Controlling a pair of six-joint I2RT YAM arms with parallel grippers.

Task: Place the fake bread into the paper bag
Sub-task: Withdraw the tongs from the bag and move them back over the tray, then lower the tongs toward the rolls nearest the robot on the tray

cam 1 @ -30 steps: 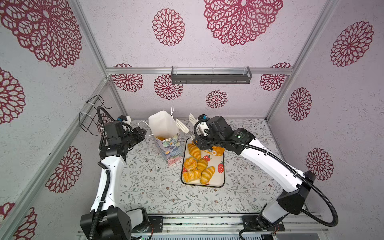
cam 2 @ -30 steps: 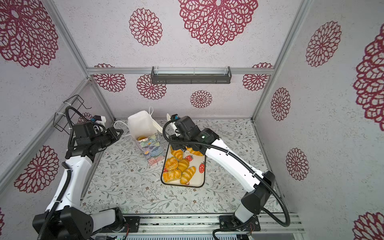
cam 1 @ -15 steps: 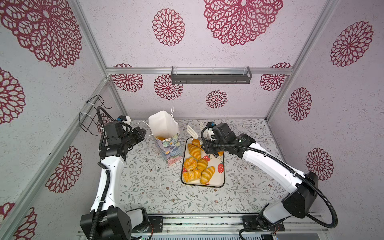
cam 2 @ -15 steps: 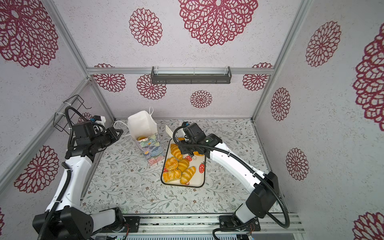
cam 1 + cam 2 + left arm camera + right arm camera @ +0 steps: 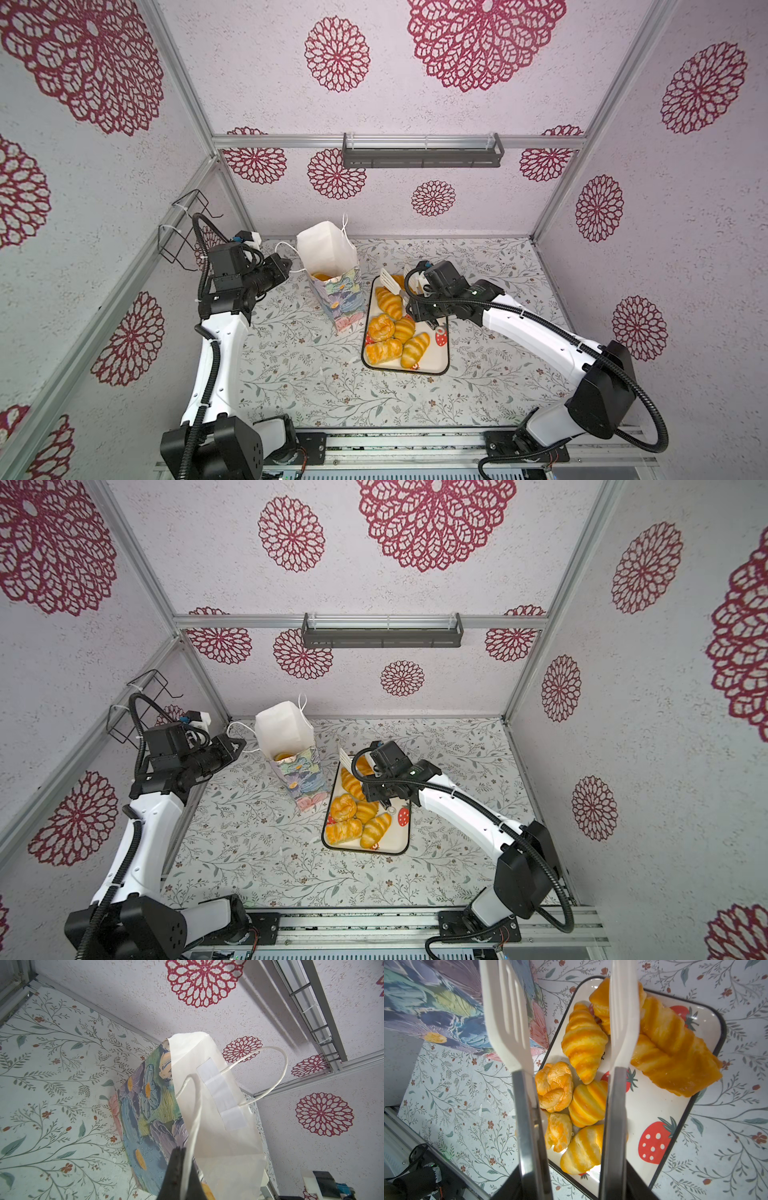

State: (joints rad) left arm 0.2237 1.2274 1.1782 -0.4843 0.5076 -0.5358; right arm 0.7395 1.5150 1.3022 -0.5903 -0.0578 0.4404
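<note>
Jaws on the left gripper are pinched on the cord of the bag, which stands just beside the tray. Right gripper clamps tongs, blades spread and empty above the bread; nearest croissant lies under the gap, long axis along the blades, so that arm's way closer, I'd say.

This looks like a robotics lab's test cell, not anyone's home. It is a small booth framed by aluminium posts, walls papered in red rosette wallpaper, with a leafy floral print on the surface. A left arm and a right arm stand mounted on a metal rail along the front. A dark shelf hangs on the back wall. The fake bread on a strawberry-print tray is glossy prop food.
</note>
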